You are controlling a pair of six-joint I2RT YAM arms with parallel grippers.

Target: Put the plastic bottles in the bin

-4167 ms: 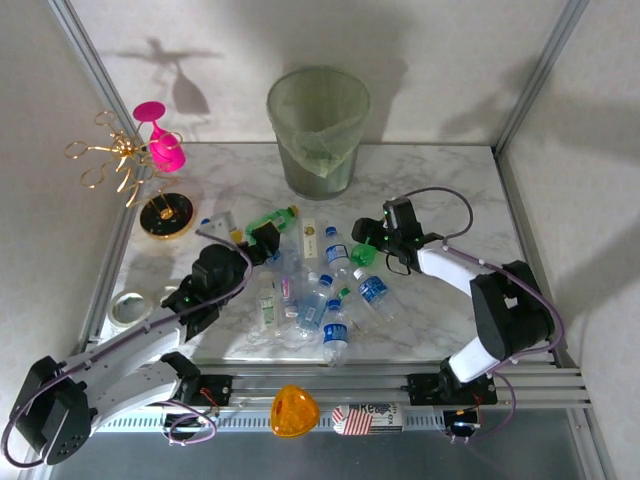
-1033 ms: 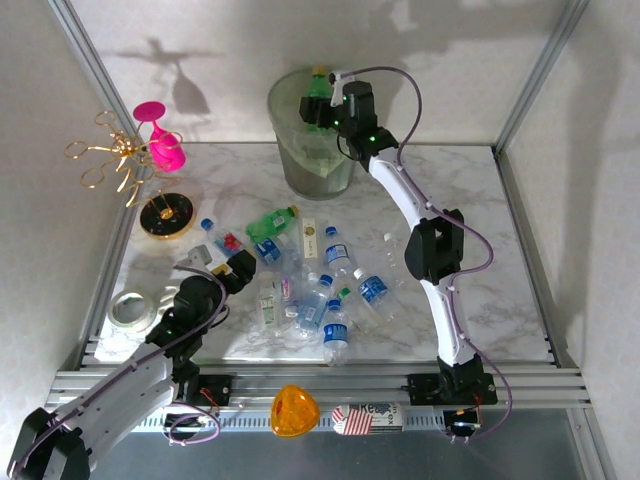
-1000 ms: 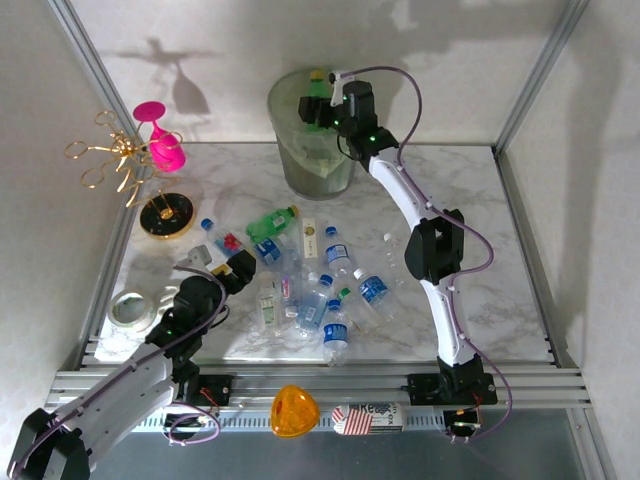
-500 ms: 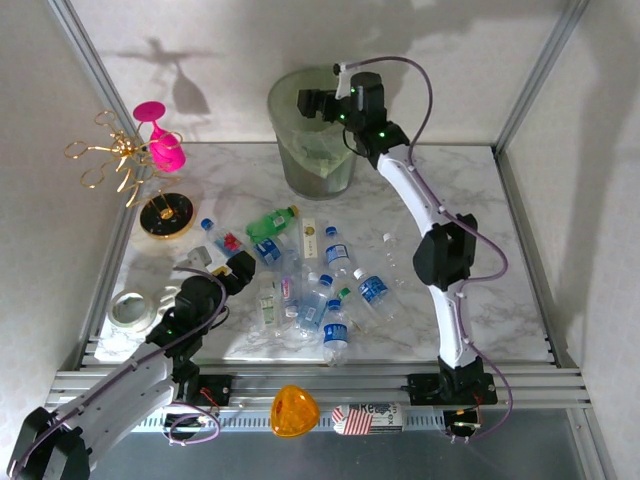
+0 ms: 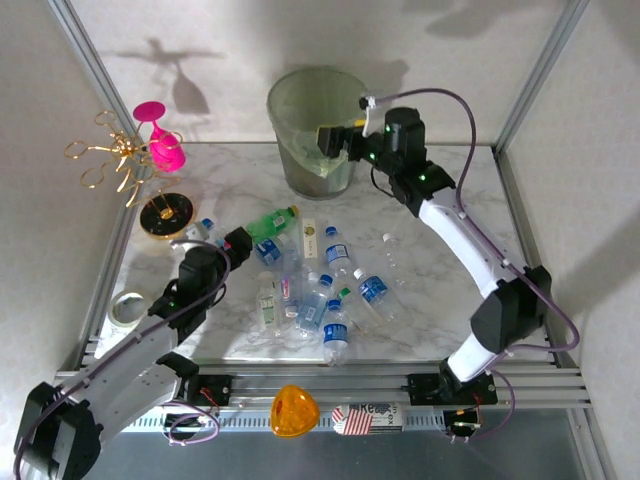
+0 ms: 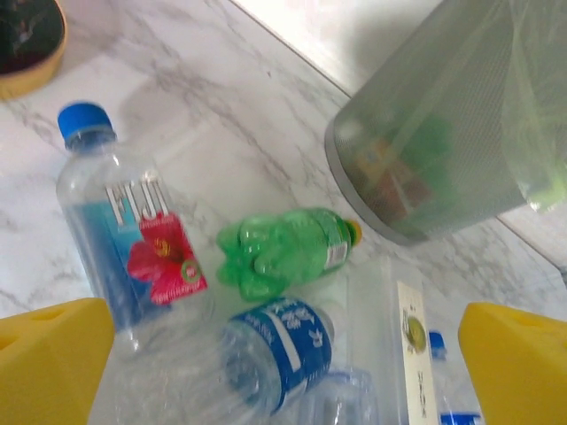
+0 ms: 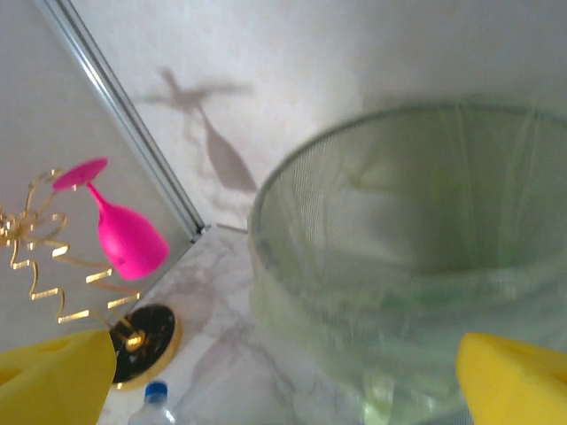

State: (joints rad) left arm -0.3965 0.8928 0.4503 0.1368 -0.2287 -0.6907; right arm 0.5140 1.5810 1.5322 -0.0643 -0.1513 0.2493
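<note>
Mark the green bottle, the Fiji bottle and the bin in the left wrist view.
green bottle [image 6: 285,251], left wrist view, mid-body
Fiji bottle [image 6: 124,235], left wrist view, body just below the lettering
bin [image 6: 443,133], left wrist view, outer wall

Pale-green bin [image 5: 296,150]; green bottle [image 6: 283,252]; blue-capped clear bottle [image 6: 106,212]; pink goblet [image 7: 124,235]; grey-veined white table [image 5: 240,180]
</note>
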